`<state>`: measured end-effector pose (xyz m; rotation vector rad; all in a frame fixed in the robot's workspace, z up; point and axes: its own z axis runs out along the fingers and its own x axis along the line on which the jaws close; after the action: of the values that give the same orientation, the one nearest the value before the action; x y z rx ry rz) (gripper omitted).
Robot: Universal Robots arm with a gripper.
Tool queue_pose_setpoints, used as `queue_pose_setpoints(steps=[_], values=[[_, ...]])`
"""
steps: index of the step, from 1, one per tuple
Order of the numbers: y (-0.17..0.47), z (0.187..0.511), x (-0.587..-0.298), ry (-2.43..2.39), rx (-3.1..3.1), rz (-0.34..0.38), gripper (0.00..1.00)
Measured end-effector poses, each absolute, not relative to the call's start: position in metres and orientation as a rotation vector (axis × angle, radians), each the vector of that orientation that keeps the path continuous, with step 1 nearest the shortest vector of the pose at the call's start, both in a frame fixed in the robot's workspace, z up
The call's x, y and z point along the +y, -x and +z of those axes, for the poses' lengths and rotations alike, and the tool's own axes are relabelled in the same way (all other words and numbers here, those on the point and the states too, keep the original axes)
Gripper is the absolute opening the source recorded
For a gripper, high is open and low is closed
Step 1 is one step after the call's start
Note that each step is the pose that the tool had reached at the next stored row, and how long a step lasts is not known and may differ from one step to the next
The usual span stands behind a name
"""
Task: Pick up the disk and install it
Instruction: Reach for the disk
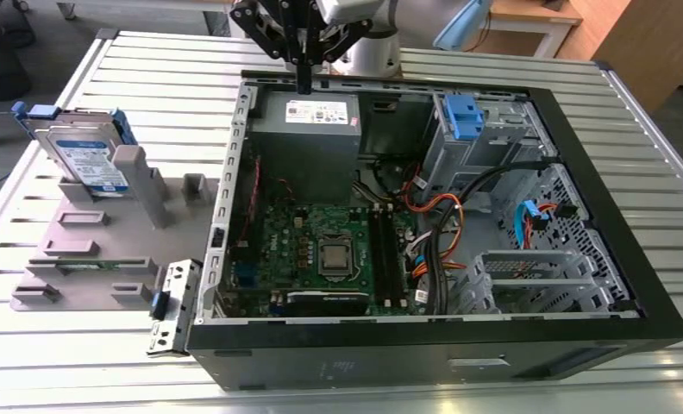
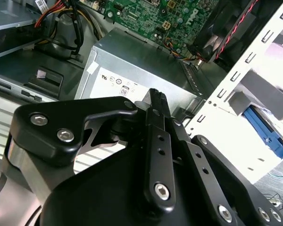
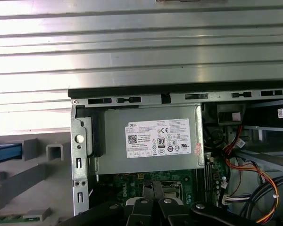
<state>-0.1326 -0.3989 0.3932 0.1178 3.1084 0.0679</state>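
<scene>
Above the power supply (image 1: pixel 307 129), claw (image 1: pixel 304 84) pinched together (disk (image 1: pixel 85 159) half-hidden in its stand (image 1: pixel 83 237))

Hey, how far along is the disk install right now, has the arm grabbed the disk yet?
Done: nothing yet. The disk stands in the grey holder at the exterior view's left, outside the computer case. In hand: nothing. The gripper hangs over the power supply at the case's far edge, jaws shut and empty. Left: both picking the disk up and installing it.
</scene>
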Motion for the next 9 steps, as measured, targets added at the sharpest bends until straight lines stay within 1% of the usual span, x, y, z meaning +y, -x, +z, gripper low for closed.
queue_pose_setpoints(steps=[9], values=[[0.148, 0.393, -0.399, -0.118, 3.107, 0.068, 0.11]])
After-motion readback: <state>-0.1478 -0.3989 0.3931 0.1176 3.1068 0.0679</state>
